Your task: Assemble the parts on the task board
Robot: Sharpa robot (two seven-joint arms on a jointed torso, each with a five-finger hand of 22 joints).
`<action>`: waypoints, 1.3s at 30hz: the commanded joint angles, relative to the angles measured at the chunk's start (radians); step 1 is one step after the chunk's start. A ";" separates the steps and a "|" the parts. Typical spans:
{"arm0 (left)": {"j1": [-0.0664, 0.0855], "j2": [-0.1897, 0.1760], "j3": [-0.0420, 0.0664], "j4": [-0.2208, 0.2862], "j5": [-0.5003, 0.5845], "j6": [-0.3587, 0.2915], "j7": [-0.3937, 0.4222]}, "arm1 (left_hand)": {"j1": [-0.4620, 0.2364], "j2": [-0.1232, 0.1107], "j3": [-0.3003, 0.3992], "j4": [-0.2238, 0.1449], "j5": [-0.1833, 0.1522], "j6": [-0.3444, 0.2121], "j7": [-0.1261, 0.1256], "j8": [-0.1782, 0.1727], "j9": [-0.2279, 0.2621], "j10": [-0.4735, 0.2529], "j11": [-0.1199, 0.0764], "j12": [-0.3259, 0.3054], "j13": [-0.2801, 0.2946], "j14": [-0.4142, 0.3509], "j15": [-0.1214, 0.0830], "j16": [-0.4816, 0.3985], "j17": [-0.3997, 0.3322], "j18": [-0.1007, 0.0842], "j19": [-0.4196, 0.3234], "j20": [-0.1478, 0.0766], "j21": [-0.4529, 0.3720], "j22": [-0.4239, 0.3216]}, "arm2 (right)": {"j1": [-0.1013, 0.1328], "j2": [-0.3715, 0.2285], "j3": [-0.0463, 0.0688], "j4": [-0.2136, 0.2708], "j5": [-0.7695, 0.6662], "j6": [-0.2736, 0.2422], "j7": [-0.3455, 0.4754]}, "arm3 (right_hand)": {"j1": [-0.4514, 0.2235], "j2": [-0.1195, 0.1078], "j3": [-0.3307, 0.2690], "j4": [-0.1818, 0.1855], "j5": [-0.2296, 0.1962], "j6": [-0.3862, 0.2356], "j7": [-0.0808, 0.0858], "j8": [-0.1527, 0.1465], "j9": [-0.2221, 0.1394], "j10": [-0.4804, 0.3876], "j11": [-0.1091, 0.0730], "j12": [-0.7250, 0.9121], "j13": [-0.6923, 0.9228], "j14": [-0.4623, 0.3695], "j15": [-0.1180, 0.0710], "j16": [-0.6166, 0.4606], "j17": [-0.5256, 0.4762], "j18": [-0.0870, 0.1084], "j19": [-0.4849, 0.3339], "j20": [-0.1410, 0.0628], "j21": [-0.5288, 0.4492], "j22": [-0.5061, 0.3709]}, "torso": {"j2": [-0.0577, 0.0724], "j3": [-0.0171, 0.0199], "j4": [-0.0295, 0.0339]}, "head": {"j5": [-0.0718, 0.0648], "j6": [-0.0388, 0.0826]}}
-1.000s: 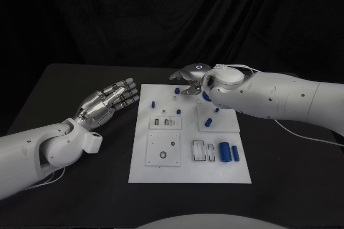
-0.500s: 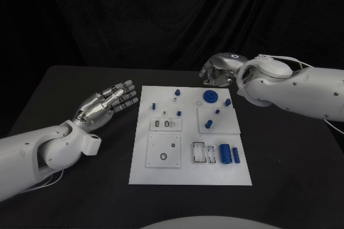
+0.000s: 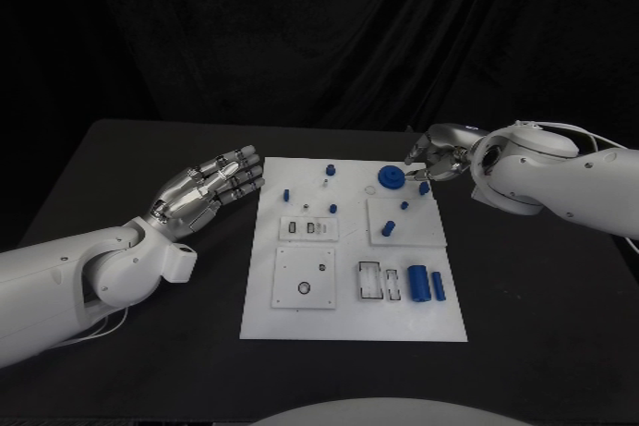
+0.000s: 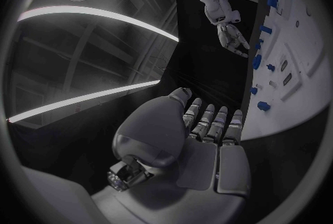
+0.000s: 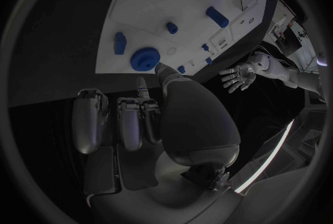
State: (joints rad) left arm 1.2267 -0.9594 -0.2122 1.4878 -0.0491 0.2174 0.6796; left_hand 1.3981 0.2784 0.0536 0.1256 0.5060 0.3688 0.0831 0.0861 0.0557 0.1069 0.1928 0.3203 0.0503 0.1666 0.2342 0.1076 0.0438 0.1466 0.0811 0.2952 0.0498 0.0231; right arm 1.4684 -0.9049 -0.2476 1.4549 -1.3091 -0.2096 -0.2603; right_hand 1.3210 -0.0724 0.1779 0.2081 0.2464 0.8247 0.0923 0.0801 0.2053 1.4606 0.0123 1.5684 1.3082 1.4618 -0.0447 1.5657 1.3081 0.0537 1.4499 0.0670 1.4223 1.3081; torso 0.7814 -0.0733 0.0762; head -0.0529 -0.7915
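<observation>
Several small blue parts (image 3: 388,228) stand seated on the white task board (image 3: 352,329) (two blue cylinders (image 3: 427,283) lie loose), both the left hand (image 3: 207,188) and right hand (image 3: 437,155) empty, fingers apart.

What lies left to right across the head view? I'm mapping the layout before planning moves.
Left hand → task board → round blue part → right hand.
</observation>
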 commanded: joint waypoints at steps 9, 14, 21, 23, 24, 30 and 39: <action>-0.001 0.004 0.001 -0.002 0.005 0.015 0.127 | -0.008 -0.001 0.008 0.000 0.003 -0.001 0.006 -0.001 0.001 -0.009 0.002 -0.003 -0.001 -0.004 0.006 0.000 0.000 -0.020 0.007 -0.001 0.003 0.001 | -0.044 0.018 0.001 -0.028 -0.145 -0.068 -0.015 | -0.043 0.007 -0.037 0.014 -0.039 -0.022 -0.006 -0.007 0.009 0.110 -0.012 0.002 0.263 0.109 -0.012 0.005 0.263 -0.030 0.063 -0.010 0.075 0.214 | 0.003 0.0024 0.0057 | -0.007 0.001; -0.001 0.002 0.001 0.000 0.005 0.016 0.125 | -0.009 -0.001 0.010 0.000 0.003 -0.002 0.006 -0.002 0.000 -0.010 0.002 -0.003 -0.001 -0.004 0.007 0.001 0.000 -0.021 0.007 -0.001 0.003 0.001 | -0.055 0.028 0.001 -0.035 -0.181 -0.091 -0.011 | -0.033 0.007 -0.038 0.005 -0.037 -0.038 -0.008 -0.012 0.009 0.110 -0.015 0.002 0.263 0.109 -0.015 0.005 0.263 -0.033 0.072 -0.013 0.085 0.222 | 0.003 0.0015 0.0088 | -0.010 0.003; -0.002 0.002 0.001 -0.002 0.005 0.018 0.121 | -0.010 -0.001 0.011 -0.001 0.003 -0.002 0.007 -0.002 0.000 -0.010 0.003 -0.003 -0.001 -0.005 0.007 0.001 -0.001 -0.022 0.007 -0.001 0.003 0.001 | -0.060 0.030 0.001 -0.029 -0.228 -0.173 -0.010 | 0.006 0.013 -0.027 -0.029 0.022 -0.051 -0.009 -0.006 0.012 0.110 -0.017 0.002 0.263 0.109 -0.018 0.005 0.263 -0.034 0.076 -0.017 0.089 0.226 | 0.001 0.0013 0.0037 | -0.004 0.002; -0.002 0.002 0.001 -0.003 0.005 0.020 0.120 | -0.010 -0.001 0.011 -0.001 0.003 -0.002 0.007 -0.002 0.000 -0.010 0.003 -0.003 -0.001 -0.005 0.007 0.001 -0.001 -0.022 0.007 -0.001 0.003 0.001 | -0.060 0.027 0.001 -0.022 -0.250 -0.202 -0.015 | 0.015 0.015 -0.021 -0.039 0.052 -0.045 -0.007 -0.001 0.017 0.110 -0.016 0.002 0.263 0.109 -0.018 0.005 0.263 -0.035 0.078 -0.017 0.091 0.228 | 0.001 0.0020 0.0049 | -0.005 0.002; -0.002 0.003 0.001 -0.004 0.005 0.020 0.119 | -0.010 -0.001 0.011 -0.001 0.003 -0.002 0.007 -0.002 0.000 -0.010 0.003 -0.003 -0.001 -0.005 0.007 0.001 -0.001 -0.022 0.007 -0.001 0.003 0.001 | -0.060 0.025 0.001 -0.019 -0.258 -0.215 -0.017 | 0.017 0.016 -0.020 -0.042 0.062 -0.040 -0.007 0.002 0.020 0.110 -0.016 0.002 0.263 0.109 -0.018 0.005 0.263 -0.035 0.079 -0.017 0.092 0.228 | 0.001 0.0020 0.0050 | -0.005 0.002; -0.003 0.004 0.001 -0.008 0.005 0.023 0.117 | -0.011 -0.002 0.013 -0.001 0.003 -0.004 0.008 -0.003 0.000 -0.011 0.004 -0.004 -0.001 -0.006 0.008 0.001 -0.001 -0.023 0.007 -0.001 0.003 0.001 | -0.060 0.023 0.001 -0.006 -0.278 -0.243 -0.020 | 0.012 0.022 -0.015 -0.042 0.096 -0.018 -0.003 0.017 0.036 0.110 -0.014 0.002 0.263 0.109 -0.017 0.005 0.263 -0.037 0.082 -0.017 0.096 0.231 | 0.001 0.0026 0.0036 | -0.003 -0.001; -0.006 0.006 0.001 -0.011 0.005 0.028 0.115 | -0.012 -0.002 0.015 -0.002 0.003 -0.004 0.008 -0.003 0.000 -0.011 0.004 -0.004 -0.001 -0.006 0.009 0.001 -0.001 -0.024 0.007 -0.001 0.003 0.001 | -0.061 0.042 0.001 -0.019 -0.284 -0.215 -0.034 | -0.015 0.019 -0.024 -0.030 0.066 -0.024 -0.001 0.017 0.048 0.110 -0.011 0.002 0.263 0.109 -0.014 0.005 0.263 -0.037 0.084 -0.015 0.098 0.233 | 0.002 0.0031 0.0025 | -0.010 -0.001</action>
State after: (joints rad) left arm 1.2228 -0.9546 -0.2123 1.4754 -0.0489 0.2287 0.6796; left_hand 1.3955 0.2759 0.0615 0.1227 0.5060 0.3646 0.0861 0.0861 0.0557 0.1031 0.1961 0.3203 0.0503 0.1630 0.2376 0.1076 0.0434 0.1308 0.0810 0.2951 0.0498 0.0230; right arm 1.4097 -0.8640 -0.2473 1.4388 -1.5679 -0.4094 -0.2722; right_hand 1.3152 -0.0501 0.1544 0.1738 0.3151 0.8000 0.0923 0.0930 0.2531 1.4633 0.0018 1.5683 1.3077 1.4652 -0.0553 1.5679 1.3078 0.0231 1.4652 0.0553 1.5157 1.3075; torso 0.7825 -0.0705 0.0794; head -0.0613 -0.7923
